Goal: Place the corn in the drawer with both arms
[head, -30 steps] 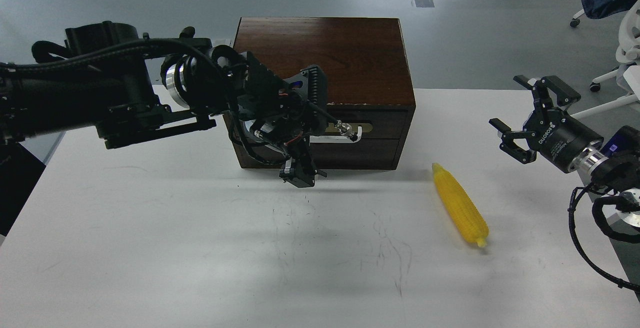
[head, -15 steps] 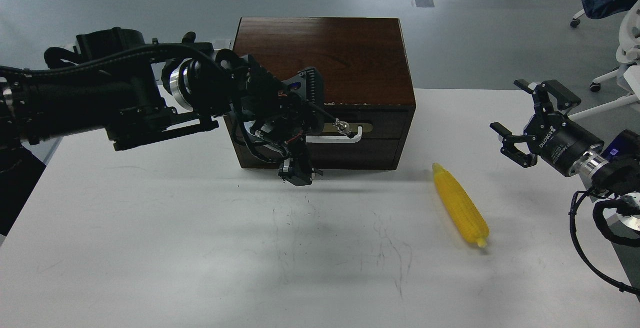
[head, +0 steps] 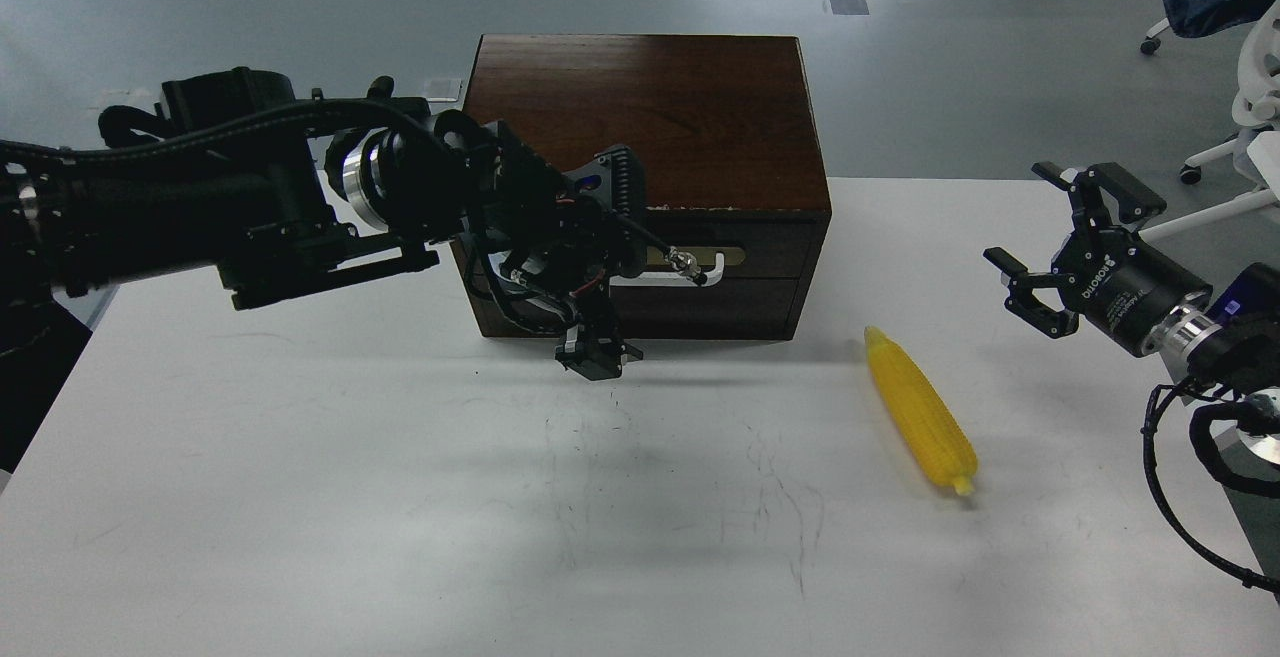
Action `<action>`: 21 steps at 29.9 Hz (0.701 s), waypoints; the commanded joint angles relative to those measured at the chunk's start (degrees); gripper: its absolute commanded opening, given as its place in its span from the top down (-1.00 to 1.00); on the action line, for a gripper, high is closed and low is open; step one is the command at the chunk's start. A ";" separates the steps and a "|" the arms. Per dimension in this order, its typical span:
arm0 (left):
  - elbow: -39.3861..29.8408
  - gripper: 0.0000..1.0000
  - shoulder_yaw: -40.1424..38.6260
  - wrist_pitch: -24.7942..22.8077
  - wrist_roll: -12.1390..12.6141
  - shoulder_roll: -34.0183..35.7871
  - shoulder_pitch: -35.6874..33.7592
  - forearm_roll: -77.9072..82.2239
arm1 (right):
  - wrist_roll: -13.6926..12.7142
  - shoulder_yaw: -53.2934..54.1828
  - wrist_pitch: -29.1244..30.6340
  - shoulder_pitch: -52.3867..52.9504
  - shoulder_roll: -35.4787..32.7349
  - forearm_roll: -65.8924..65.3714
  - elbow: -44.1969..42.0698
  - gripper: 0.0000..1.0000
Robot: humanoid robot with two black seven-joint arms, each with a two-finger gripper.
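Corn (head: 919,410) lies on the white table (head: 400,497), right of the box (head: 645,137), long axis diagonal, narrow tip toward the box, blunt end toward me; bumpy yellow plastic. Drawer (head: 720,252) sits closed, dark wood, white handle (head: 665,279). My left gripper (head: 610,267) crowds that handle; I cannot tell its grip. My right gripper (head: 1050,242) hangs spread, empty.

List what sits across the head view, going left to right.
left gripper → wooden box with its drawer → corn → right gripper
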 commanded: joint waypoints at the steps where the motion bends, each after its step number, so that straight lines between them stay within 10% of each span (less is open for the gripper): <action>1: 0.74 -0.96 0.00 0.00 0.00 -0.68 0.07 0.00 | 0.00 -0.09 0.00 -0.01 0.00 0.00 -0.01 -1.00; 21: 1.09 -0.96 1.67 0.00 0.00 -2.00 0.51 0.00 | 0.00 -0.09 0.00 -0.36 -0.18 0.00 0.08 -1.00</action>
